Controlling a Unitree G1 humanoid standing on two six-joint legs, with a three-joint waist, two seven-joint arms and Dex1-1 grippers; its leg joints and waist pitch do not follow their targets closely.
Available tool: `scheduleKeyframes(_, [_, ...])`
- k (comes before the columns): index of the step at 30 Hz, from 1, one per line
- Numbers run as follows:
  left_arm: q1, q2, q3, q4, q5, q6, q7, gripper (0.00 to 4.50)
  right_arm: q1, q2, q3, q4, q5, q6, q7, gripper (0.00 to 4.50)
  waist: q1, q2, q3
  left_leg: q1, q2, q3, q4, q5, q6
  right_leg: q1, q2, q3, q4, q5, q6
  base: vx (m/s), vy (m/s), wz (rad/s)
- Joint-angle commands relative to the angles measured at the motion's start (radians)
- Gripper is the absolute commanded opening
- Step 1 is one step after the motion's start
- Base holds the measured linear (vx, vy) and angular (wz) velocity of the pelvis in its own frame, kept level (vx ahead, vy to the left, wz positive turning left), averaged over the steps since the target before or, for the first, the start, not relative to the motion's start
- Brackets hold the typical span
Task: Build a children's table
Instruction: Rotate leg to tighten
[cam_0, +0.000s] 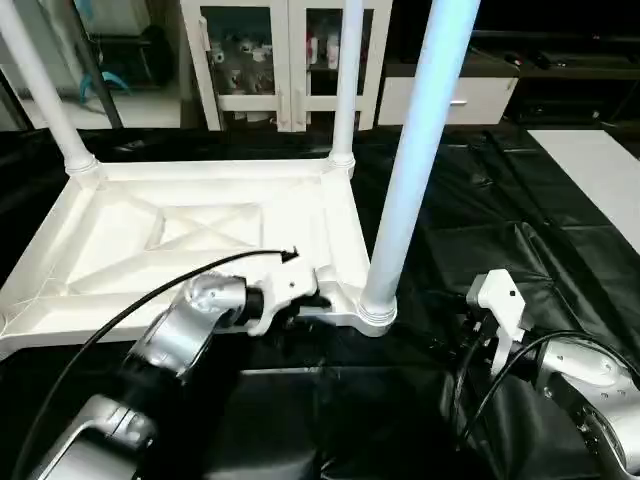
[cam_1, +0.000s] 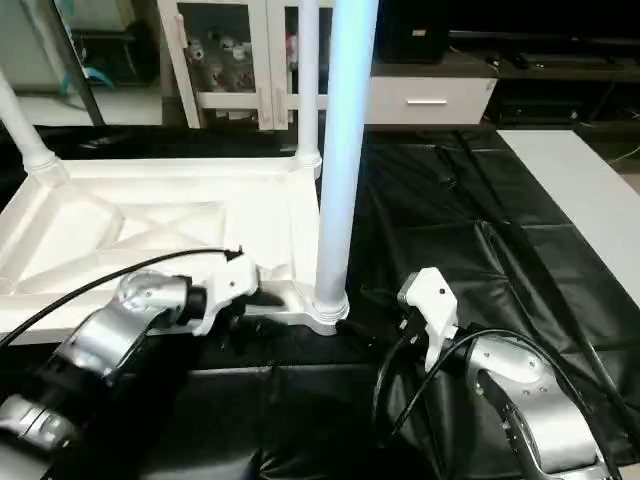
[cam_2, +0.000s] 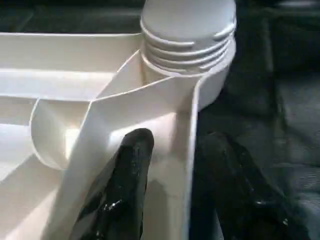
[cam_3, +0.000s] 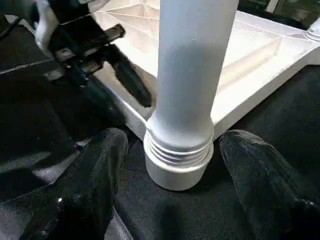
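The children's table lies upside down on black cloth, its white ribbed tabletop (cam_0: 200, 230) facing up. Three white legs stand in its corner sockets: far left (cam_0: 45, 90), far right (cam_0: 345, 80) and near right (cam_0: 400, 200). The near right leg's threaded end (cam_3: 177, 155) sits in its socket. My left gripper (cam_2: 176, 140) is open astride the tabletop's near rim beside that socket, one finger (cam_2: 130, 170) inside the wall and the other outside. My right gripper (cam_3: 176, 140) is open, its fingers pointing at the near right leg's base but short of it.
Black cloth (cam_0: 480, 200) covers the work surface. A flat white board (cam_0: 600, 170) lies at the far right. A white cabinet (cam_0: 290, 60) stands behind the tabletop. A black cable (cam_0: 130, 300) arcs over my left forearm.
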Motion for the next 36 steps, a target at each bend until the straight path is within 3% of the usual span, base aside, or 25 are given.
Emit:
scheduleKeyframes(1, [-0.029, 0.003, -0.029, 0.049, 0.043, -0.004, 0.015, 1.62, -0.006, -0.011, -0.008, -0.027, 0.003, 0.008, -0.002, 3.35, -0.005, -0.01, -0.055, 0.015, 0.09, -0.043, -0.071, -0.11, 0.06, 0.037, -0.108, 0.071, -0.074, 0.019, -0.217, 0.0, 0.0, 0.0])
scheduleKeyframes(3, [-0.038, 0.007, -0.037, 0.059, 0.057, -0.007, 0.014, 1.62, -0.008, -0.011, -0.008, -0.026, 0.003, 0.008, -0.001, 3.35, -0.004, -0.008, -0.053, 0.016, 0.09, -0.042, -0.071, -0.125, 0.059, 0.035, -0.11, 0.072, -0.079, -0.011, -0.213, 0.0, 0.0, 0.0])
scheduleKeyframes(9, [-0.051, 0.062, -0.092, 0.06, 0.093, 0.009, -0.085, 1.0, -0.016, -0.018, -0.01, -0.019, 0.002, 0.007, 0.008, 3.35, -0.007, -0.008, -0.048, 0.014, 0.09, -0.044, -0.081, -0.168, 0.033, 0.035, -0.112, 0.072, -0.089, -0.124, -0.186, 0.0, 0.0, 0.0])
scheduleKeyframes(15, [-0.053, 0.07, -0.074, 0.059, 0.08, 0.034, -0.082, 0.66, -0.024, -0.018, -0.01, -0.013, 0.002, 0.005, 0.011, 3.35, -0.013, -0.009, -0.051, 0.014, 0.09, -0.042, -0.077, -0.149, 0.037, 0.033, -0.112, 0.073, -0.084, -0.08, -0.207, 0.0, 0.0, 0.0])
scheduleKeyframes(17, [-0.054, 0.063, -0.062, 0.07, 0.07, 0.033, -0.077, 0.29, -0.025, -0.016, -0.009, -0.012, 0.002, 0.004, 0.011, 3.35, -0.012, -0.01, -0.051, 0.014, 0.089, -0.041, -0.076, -0.146, 0.043, 0.032, -0.112, 0.072, -0.085, -0.079, -0.21, 0.0, 0.0, 0.0])
scheduleKeyframes(24, [-0.04, 0.042, -0.053, 0.061, 0.042, 0.051, -0.098, 0.09, -0.027, -0.014, -0.003, -0.011, 0.003, 0.003, 0.013, 3.35, -0.012, -0.01, -0.05, 0.014, 0.09, -0.041, -0.078, -0.154, 0.043, 0.031, -0.112, 0.073, -0.088, -0.11, -0.203, 0.0, 0.0, 0.0])
scheduleKeyframes(28, [-0.015, 0.065, -0.075, 0.066, 0.074, 0.041, -0.088, 0.09, -0.028, -0.013, -0.001, -0.011, 0.001, 0.002, 0.012, 3.35, -0.013, -0.01, -0.051, 0.012, 0.09, -0.041, -0.077, -0.133, 0.054, 0.031, -0.111, 0.072, -0.083, -0.062, -0.208, 0.0, 0.0, 0.0])
scheduleKeyframes(31, [0.032, 0.095, -0.067, 0.035, 0.079, 0.061, -0.075, 0.09, -0.04, -0.002, -0.001, 0.0, -0.008, -0.006, -0.003, 3.35, -0.017, -0.012, -0.049, 0.01, 0.089, -0.041, -0.078, -0.142, 0.056, 0.033, -0.113, 0.072, -0.085, -0.093, -0.204, 0.0, 0.0, 0.0])
scheduleKeyframes(32, [0.05, 0.105, -0.059, 0.021, 0.075, 0.07, -0.073, 0.09, -0.043, 0.002, -0.002, 0.003, -0.01, -0.008, -0.008, 3.35, -0.022, -0.016, -0.049, 0.009, 0.088, -0.041, -0.078, -0.143, 0.057, 0.033, -0.112, 0.071, -0.087, -0.107, -0.202, 0.0, 0.0, 0.0])
scheduleKeyframes(34, [0.105, 0.131, -0.02, -0.027, 0.053, 0.107, -0.057, 0.09, -0.051, 0.014, -0.005, 0.012, -0.015, -0.014, -0.025, 3.35, -0.032, -0.014, -0.048, 0.003, 0.087, -0.043, -0.081, -0.139, 0.057, 0.035, -0.11, 0.069, -0.086, -0.123, -0.197, 0.0, 0.0, 0.0])
scheduleKeyframes(35, [0.134, 0.148, 0.0, -0.057, 0.044, 0.13, -0.052, 0.09, -0.054, 0.019, -0.007, 0.016, -0.017, -0.014, -0.033, 3.35, -0.034, -0.019, -0.048, 0.004, 0.087, -0.042, -0.081, -0.141, 0.058, 0.034, -0.11, 0.069, -0.087, -0.132, -0.193, 0.0, 0.0, 0.0])
scheduleKeyframes(36, [0.16, 0.166, 0.02, -0.086, 0.037, 0.154, -0.044, 0.09, -0.059, 0.023, -0.008, 0.023, -0.022, -0.013, -0.044, 3.35, -0.036, -0.016, -0.049, 0.006, 0.089, -0.043, -0.081, -0.142, 0.055, 0.034, -0.112, 0.07, -0.085, -0.134, -0.196, 0.0, 0.0, 0.0])
